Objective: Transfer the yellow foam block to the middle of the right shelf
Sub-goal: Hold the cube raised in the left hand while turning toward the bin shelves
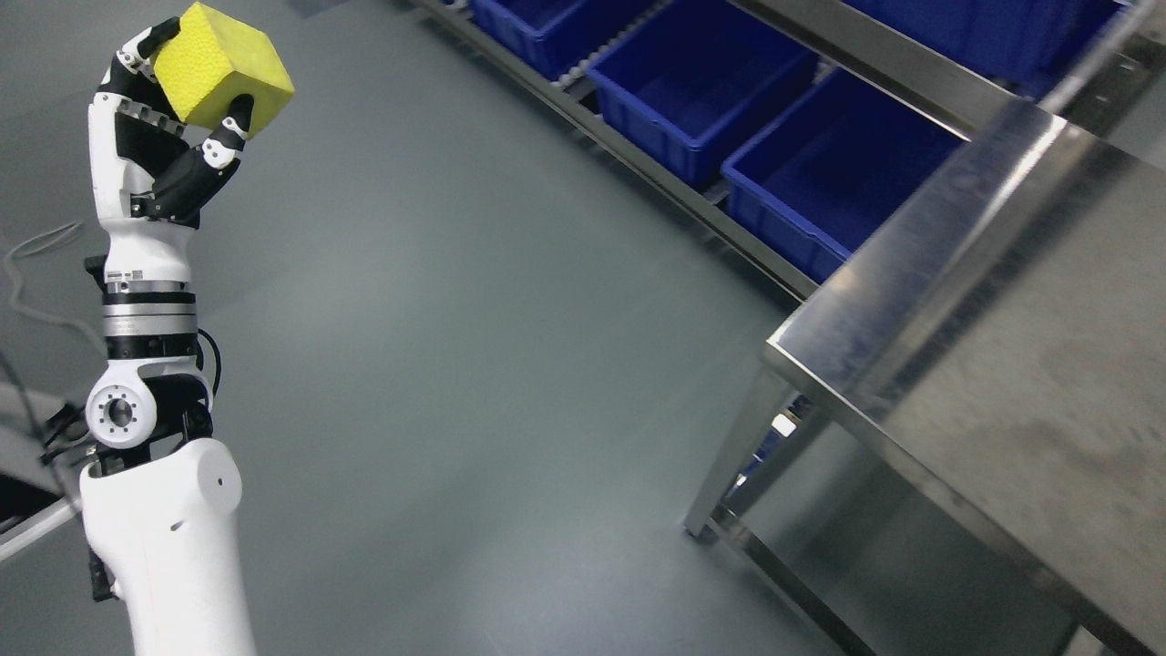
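A yellow foam block (222, 68) is held high at the upper left of the head view. My left hand (168, 137) is shut on it, thumb under its lower edge and fingers behind it. The white left arm rises from the bottom left edge, standing nearly upright over the grey floor. A shelf rack with blue bins (701, 87) runs along the top of the picture, well to the right of the block. No right arm shows.
A steel table (1029, 364) fills the right side, its corner near the middle right and its legs reaching the floor at lower centre. Open grey floor lies between my arm and the table. A grey cable (27, 273) lies at the far left.
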{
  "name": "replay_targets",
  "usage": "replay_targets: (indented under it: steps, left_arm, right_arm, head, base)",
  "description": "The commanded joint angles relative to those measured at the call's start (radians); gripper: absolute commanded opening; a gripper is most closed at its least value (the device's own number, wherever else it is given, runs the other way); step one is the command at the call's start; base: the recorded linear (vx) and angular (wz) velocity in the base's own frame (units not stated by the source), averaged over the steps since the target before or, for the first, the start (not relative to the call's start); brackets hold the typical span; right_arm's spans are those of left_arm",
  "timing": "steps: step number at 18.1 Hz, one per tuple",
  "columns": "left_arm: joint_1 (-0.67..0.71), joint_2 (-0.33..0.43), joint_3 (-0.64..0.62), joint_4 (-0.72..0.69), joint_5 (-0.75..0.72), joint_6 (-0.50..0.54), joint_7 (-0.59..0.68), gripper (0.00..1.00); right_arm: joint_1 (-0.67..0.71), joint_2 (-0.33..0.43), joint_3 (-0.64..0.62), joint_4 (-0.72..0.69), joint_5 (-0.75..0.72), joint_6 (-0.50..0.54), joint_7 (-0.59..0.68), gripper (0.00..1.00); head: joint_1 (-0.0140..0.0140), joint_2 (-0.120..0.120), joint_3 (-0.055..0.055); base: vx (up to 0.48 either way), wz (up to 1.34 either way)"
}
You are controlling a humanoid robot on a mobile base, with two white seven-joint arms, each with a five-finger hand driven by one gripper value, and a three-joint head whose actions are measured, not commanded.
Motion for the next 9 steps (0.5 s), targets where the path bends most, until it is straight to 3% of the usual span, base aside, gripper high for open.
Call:
replay_targets:
  steps: [1, 9]
  left_arm:
    - [0.014, 0.013, -0.01, -0.015, 0.0, -0.002, 0.0, 0.35]
    - [0.065, 0.013, -0.045, -0.017, -0.002, -0.027, 0.001, 0.35]
  right_arm:
    - [-0.001, -0.017, 0.0, -0.017, 0.0, 0.001, 0.0, 1.0]
    - [-0.001, -0.017, 0.0, -0.017, 0.0, 0.001, 0.0, 1.0]
  head:
    - [0.0, 0.0, 0.0]
    - [0.0, 0.0, 0.0]
  base:
    - [-0.032, 1.09]
    - [0.005, 0.91]
